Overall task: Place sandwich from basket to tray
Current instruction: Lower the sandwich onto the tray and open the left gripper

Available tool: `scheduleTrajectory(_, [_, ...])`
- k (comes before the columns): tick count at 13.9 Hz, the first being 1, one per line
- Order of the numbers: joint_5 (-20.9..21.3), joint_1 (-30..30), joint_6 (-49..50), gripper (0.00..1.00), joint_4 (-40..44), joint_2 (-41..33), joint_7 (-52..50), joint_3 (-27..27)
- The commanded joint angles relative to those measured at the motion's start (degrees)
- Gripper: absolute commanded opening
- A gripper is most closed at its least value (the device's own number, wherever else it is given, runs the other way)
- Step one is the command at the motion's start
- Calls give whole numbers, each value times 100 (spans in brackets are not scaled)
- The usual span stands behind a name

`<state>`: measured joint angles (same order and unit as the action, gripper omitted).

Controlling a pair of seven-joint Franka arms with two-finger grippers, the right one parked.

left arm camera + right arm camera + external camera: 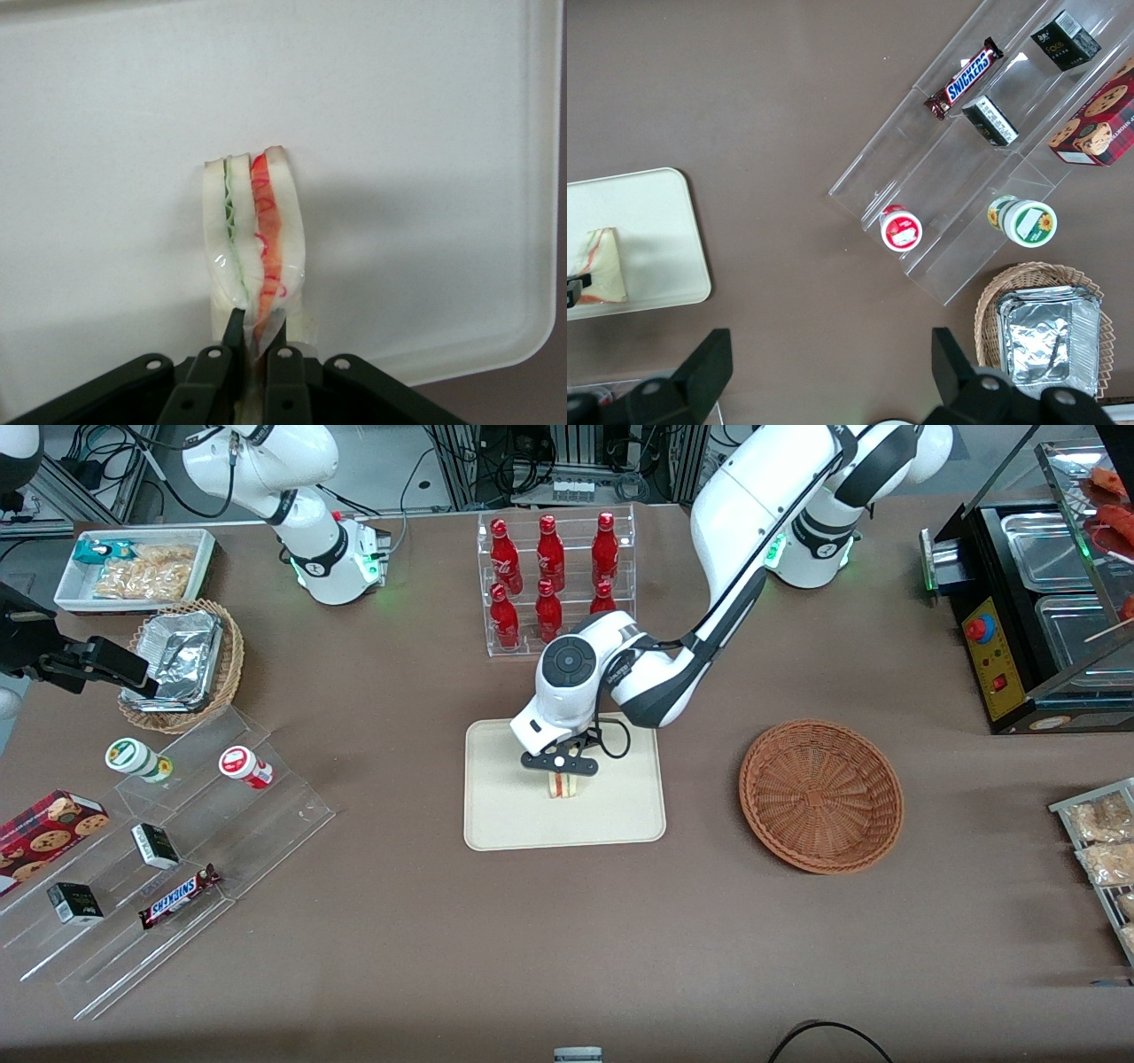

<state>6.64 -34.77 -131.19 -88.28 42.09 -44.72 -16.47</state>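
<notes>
Your gripper (562,769) hangs over the middle of the tray (496,815), fingers (235,332) drawn narrow and pinching the sandwich (563,785) by one end of its wrapped edge. In the wrist view the two black tips sit close together with the clear wrap bunched between them, so the hold is on a thin edge rather than across the bread. That probably explains why the wedge stands on edge, layers showing green and red side by side. Whether its lower edge already touches the tray or sits just above it, you cannot tell from these views.

Taking the tray as the clock centre in the front view, the basket (821,795) lies at about 3 o'clock, well apart, toward the working arm's end of the table, and nothing shows inside it. The rack of red bottles (554,576) stands at 12 o'clock, clear of the arm's path.

The carry looks finished; what seems left is the release. Even with the grip so narrow on the wrap, expect the sandwich to stay standing on its edge once you let go; there is room on every side for that.
</notes>
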Motion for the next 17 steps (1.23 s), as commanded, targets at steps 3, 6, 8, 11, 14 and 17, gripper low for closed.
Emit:
scheduleTrajectory(3, [48,-29,-30,99,92,-95,-54,65])
scheduleTrajectory(6, [39,32,785,100,57,-700,-334,82])
scheduleTrajectory(8, [30,329,1296,100,-75,-1262,-641,82])
scheduleTrajectory(11, [22,777,1998,100,-225,-2027,-792,82])
scheduleTrajectory(14, [30,1383,2904,100,-225,-2686,-696,82])
scheduleTrajectory(17, [30,2130,3669,100,-225,-3249,-189,82])
